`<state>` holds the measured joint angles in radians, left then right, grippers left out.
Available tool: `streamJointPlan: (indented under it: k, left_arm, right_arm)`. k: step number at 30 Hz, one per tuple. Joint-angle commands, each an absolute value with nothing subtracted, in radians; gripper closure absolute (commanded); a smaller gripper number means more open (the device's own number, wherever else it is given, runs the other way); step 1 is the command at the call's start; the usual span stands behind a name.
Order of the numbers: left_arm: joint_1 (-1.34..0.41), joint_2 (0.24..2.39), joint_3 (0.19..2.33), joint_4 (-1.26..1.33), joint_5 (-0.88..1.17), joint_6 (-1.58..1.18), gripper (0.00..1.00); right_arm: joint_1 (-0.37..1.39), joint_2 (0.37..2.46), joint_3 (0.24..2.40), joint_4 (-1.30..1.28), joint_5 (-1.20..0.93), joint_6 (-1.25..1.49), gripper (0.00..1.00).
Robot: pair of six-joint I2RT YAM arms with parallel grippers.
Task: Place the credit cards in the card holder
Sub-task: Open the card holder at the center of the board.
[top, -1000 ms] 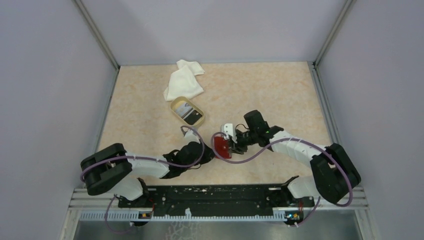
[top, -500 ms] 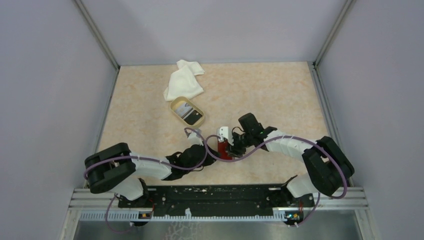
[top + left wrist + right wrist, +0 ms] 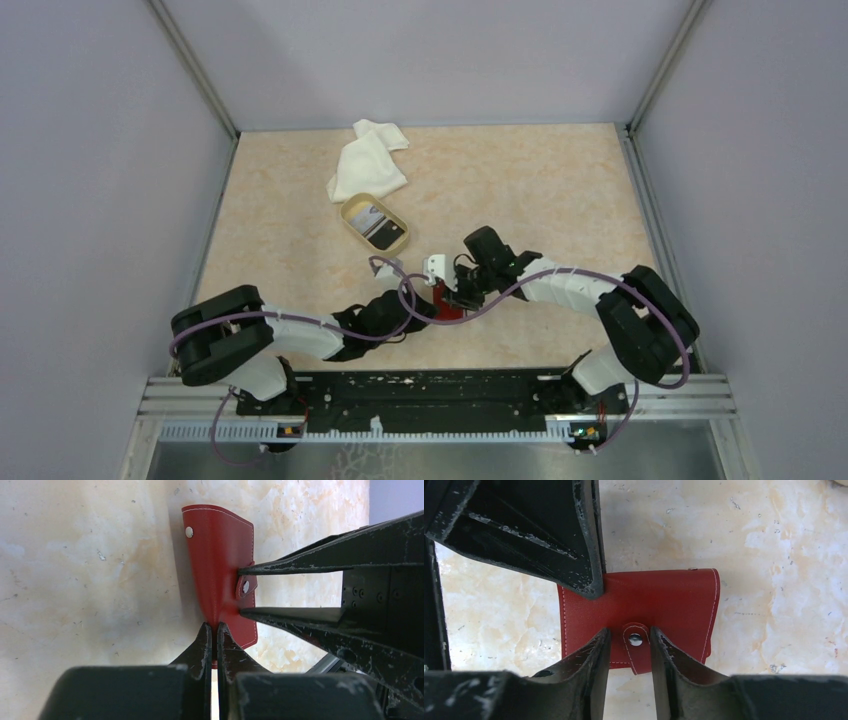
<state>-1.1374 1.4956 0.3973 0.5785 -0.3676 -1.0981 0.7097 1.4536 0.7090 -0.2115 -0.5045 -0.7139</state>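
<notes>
Nearest the bases, in the top view, the left gripper (image 3: 212, 630) comes in from 8 o'clock, fingers pressed together, pinching the near edge of the red card holder (image 3: 674, 600). The holder sits closed on the table (image 3: 540, 180) at near centre, between both arms. The right gripper (image 3: 629, 632) comes in from 3 o'clock, fingers partly spread and straddling the snap tab (image 3: 635, 640); one finger looks to touch the tab, the other shows a slim gap, so no firm clamp is visible. Snap looks fastened, so I judge the step to be opening the holder. At 11 o'clock from the holder is the tan oval dish (image 3: 350, 215) with the credit cards (image 3: 378, 224) inside, none loaded yet. Beyond it, at 11 to 12 o'clock, is a white cloth (image 3: 365, 165). Risks: the tab is small and slick and could slip out as the fingers close off-centre. A pull on the tab could drag the whole holder out of the left's thin edge pinch, or twist it flat. A hard pull may flip it.
</notes>
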Motion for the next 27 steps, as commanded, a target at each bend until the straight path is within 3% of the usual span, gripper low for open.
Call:
streamJointPlan:
  k: [1,10,19,26,27]
  left_arm:
    - [-1.152,1.473,0.393,0.658,-0.366,-1.098,1.0]
    - [-1.152,1.467,0.338,0.672,-0.398,-1.137,1.0]
    - [-1.151,1.483,0.307,0.66,-0.414,-1.206,0.99]
    - [-1.15,1.416,0.301,0.63,-0.415,-1.11,0.28]
    - [-1.15,1.4,0.3,0.623,-0.41,-1.086,0.22]
  right_arm:
    - [0.733,1.501,0.754,-0.216,-0.456,-0.733,0.7]
    - [0.732,1.464,0.756,-0.224,-0.433,-0.72,1.0]
    - [0.669,1.364,0.749,-0.247,-0.575,-0.739,1.0]
    - [0.561,1.236,0.725,-0.239,-0.737,-0.72,1.0]
    - [0.555,1.224,0.722,-0.238,-0.755,-0.721,1.0]
